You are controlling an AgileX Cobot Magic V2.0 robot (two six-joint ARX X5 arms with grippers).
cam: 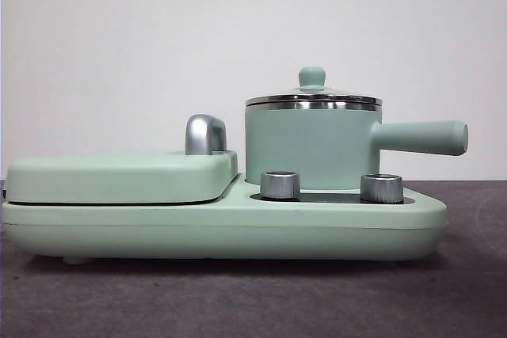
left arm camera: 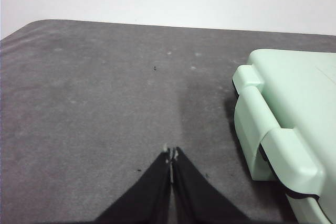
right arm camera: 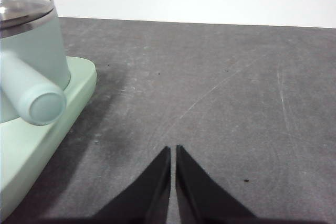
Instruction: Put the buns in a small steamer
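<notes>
1. Both hands wait: we see the left hand (left arm camera: 171,156) pressed together over the bare grey surface (left arm camera: 94,103) beside the griddle cover (left arm camera: 294,108), and the right hand (right arm camera: 173,153) likewise closed, near the steamer's handle (right arm camera: 39,98).
2. We find the small steamer (cam: 309,148) upright on the mint-green base (cam: 238,223), behind two steel knobs (cam: 280,184), its glass lid (cam: 312,94) seated.
3. We see no buns in any view; the steamer's contents are hidden behind its opaque wall.
4. We judge the lid the chief hazard: its small knob could slip from a pinch, and a nudged handle could turn the pot.
</notes>
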